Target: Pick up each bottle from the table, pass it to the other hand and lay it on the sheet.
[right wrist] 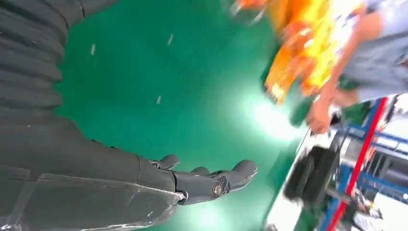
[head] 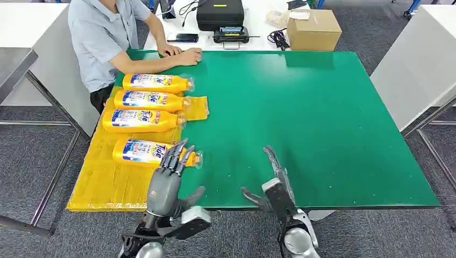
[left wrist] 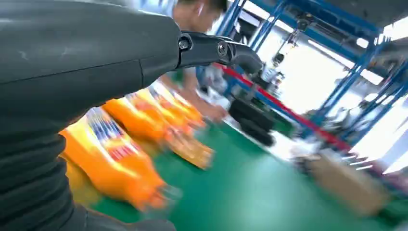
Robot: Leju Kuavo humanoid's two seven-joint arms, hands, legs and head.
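A: We log four orange plastic bottles point(head: 156, 83) with blue-and-white labels and clear caps, on a yellow ribbed sheet point(head: 107, 180).

B: We confirm. Tabletop mat point(head: 317, 129) plain green; cardboard box point(head: 313, 29) tan; case point(head: 219, 13) black. Our grey left hand point(head: 166, 180) and grey right hand point(head: 277, 180) have darker fingers.

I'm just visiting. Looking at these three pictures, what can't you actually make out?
- Nearest bottle: in the head view the left hand covers part of its neck end, so contact is unclear.
- Bottles in the left wrist view: blurred, labels unreadable.
- Yellow sheet: hangs past the table edge, and the far part lies under bottles.
- Person: cut off by the head view's top edge.
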